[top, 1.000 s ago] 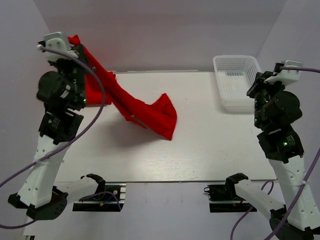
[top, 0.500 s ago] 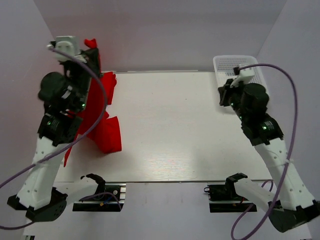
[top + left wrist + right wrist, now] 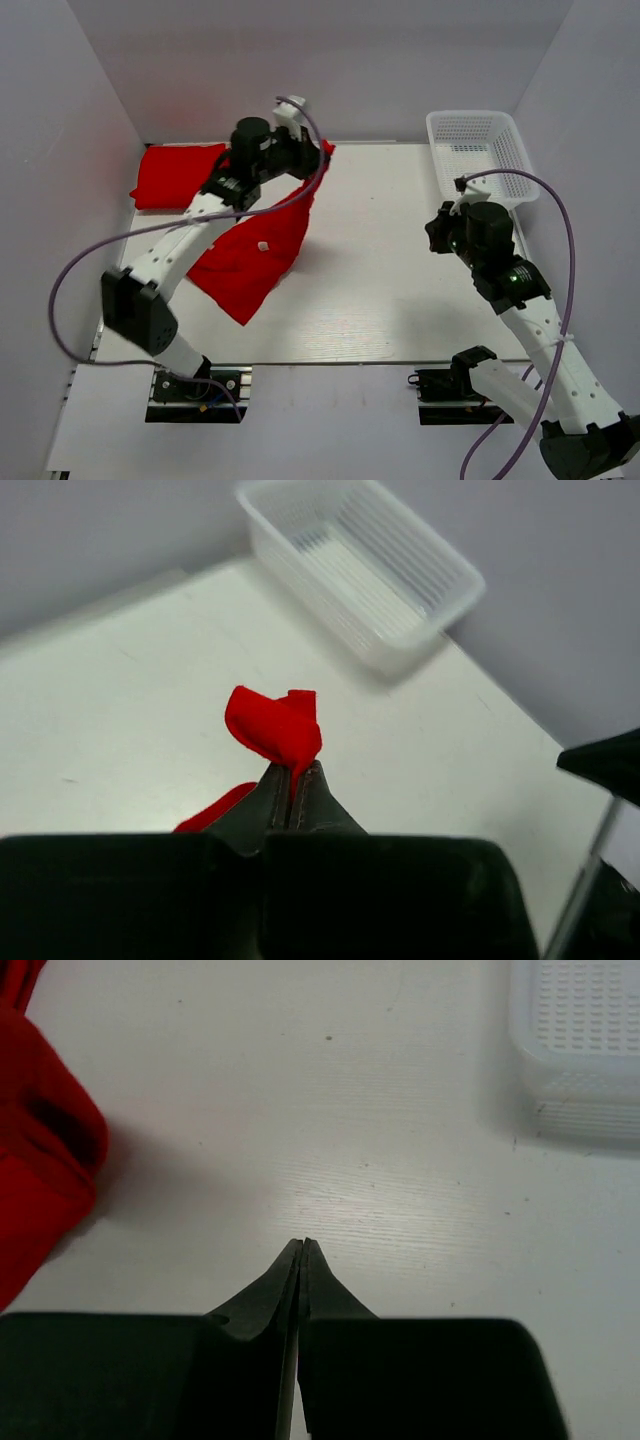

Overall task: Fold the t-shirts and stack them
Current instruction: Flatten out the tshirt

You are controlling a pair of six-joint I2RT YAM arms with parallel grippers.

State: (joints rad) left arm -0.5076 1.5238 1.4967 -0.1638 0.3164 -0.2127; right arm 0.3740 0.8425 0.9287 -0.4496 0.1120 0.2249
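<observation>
Left tool (image 3: 294, 770) is pinching a shirt (image 3: 250, 255) corner nr table (image 3: 400, 300) far edge, prob. to spread it; right tool (image 3: 302, 1247), pressed together, is holding nothing.

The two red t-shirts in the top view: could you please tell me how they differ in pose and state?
The far-left t-shirt lies flat in a compact, apparently folded shape; the nearer t-shirt trails loose and unfolded. Nothing touches the far-left t-shirt, while the left gripper is shut on part of the nearer t-shirt, holding that end raised off the table. Both are plain bright red.
</observation>
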